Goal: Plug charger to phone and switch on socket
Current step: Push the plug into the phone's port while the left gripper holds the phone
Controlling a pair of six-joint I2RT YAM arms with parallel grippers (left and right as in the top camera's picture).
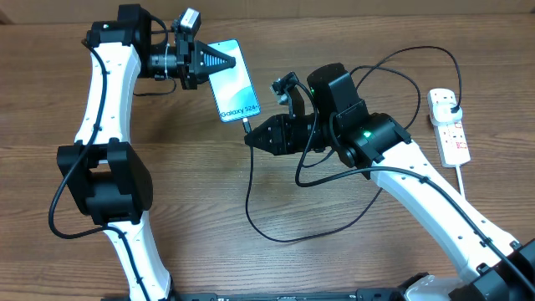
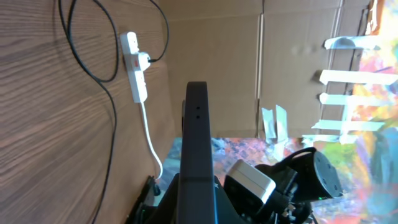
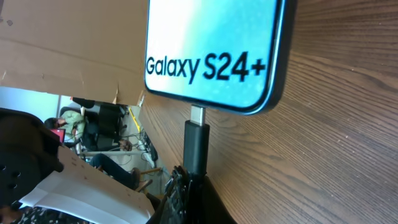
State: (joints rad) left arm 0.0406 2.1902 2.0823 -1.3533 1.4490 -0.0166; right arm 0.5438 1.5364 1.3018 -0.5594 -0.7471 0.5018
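The phone, light blue screen reading "Galaxy S24+", is held at its far end by my left gripper, which is shut on it. In the left wrist view the phone shows edge-on as a dark bar. My right gripper is shut on the charger's connector, whose metal tip meets the phone's bottom edge. The black charger cable loops over the table to a white plug in the white socket, also in the left wrist view.
The socket's thick white cord runs toward the table's front right. Cardboard walls stand behind the table. The wood table stretches between the arms.
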